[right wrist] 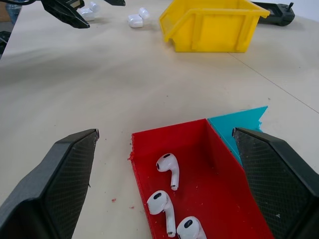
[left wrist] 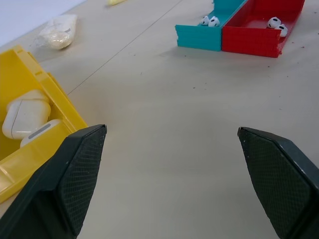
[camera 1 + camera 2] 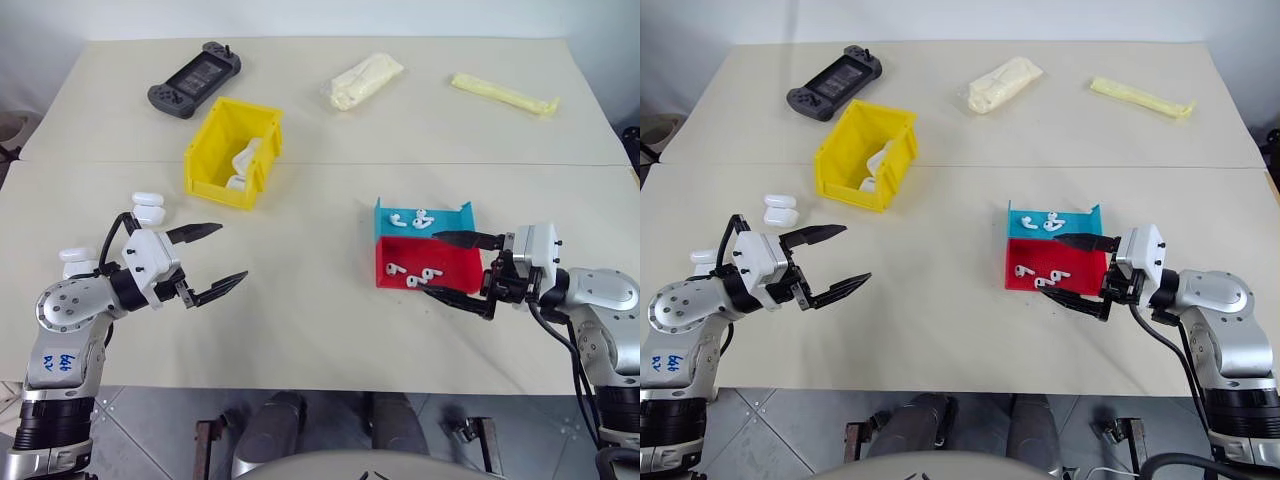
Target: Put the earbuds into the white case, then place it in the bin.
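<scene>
Table (image 3: 330, 300): beige top, a seam seen running across it behind the trays.
Far clutter: black handheld console (image 3: 195, 78) at the far left; clear bag of pale stuff (image 3: 365, 80) at the far middle; yellow strip packet (image 3: 504, 94) at the far right. All lie well apart from the trays.
Bin (image 3: 235, 152): yellow, left of centre, sloped front turned toward the robot's left side. White cases (image 2: 26, 117) are seen lying inside it.
Loose cases: a white case (image 3: 779, 208) lies on the table left of the bin, just behind the left claw; another case (image 3: 702, 257) lies further left, partly hidden by the left arm. Whether their lids are shut cannot be told.
Cyan tray (image 3: 420, 219): right of centre, touching the red tray on its far side; three earbuds (image 3: 412, 220) are held in it.
Red tray (image 3: 425, 262): nearer the robot; three earbuds (image 1: 168, 167) are seen in it from the right wrist view.
Obstruction: bare table is seen between the left claw and the bin, and between the bin and the trays.
Left claw (image 3: 212, 260): spread wide, nothing held or touched, hanging over bare table, pointed toward the trays.
Right claw (image 3: 448, 266): spread wide, nothing held; its fingers (image 3: 465, 239) straddle the right end of the red tray. Contact with the tray cannot be told.
</scene>
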